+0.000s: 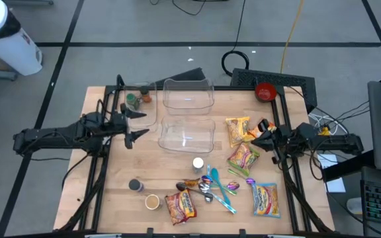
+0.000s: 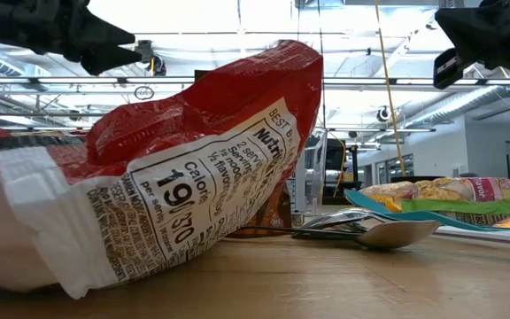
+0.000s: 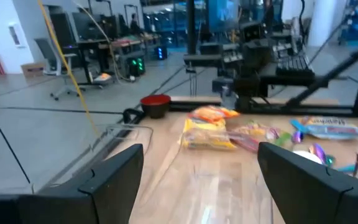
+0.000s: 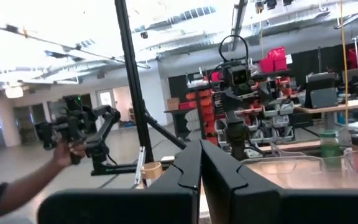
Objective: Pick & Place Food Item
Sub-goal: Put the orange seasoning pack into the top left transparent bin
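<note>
1. a light wooden table with dark frame rails along its left and right sides carries everything.
2. two clear plastic containers sit near the far middle, one in front of the other.
3. small jars stand at the far left.
4. a red bowl sits at the far right edge.
5. yellow and red snack packets lie on the right half; another red packet lies near the front edge.
6. spoons and teal utensils lie in a cluster at the front middle, near a white lid.
7. a dark small jar and a tan cup stand at the front left.
</note>
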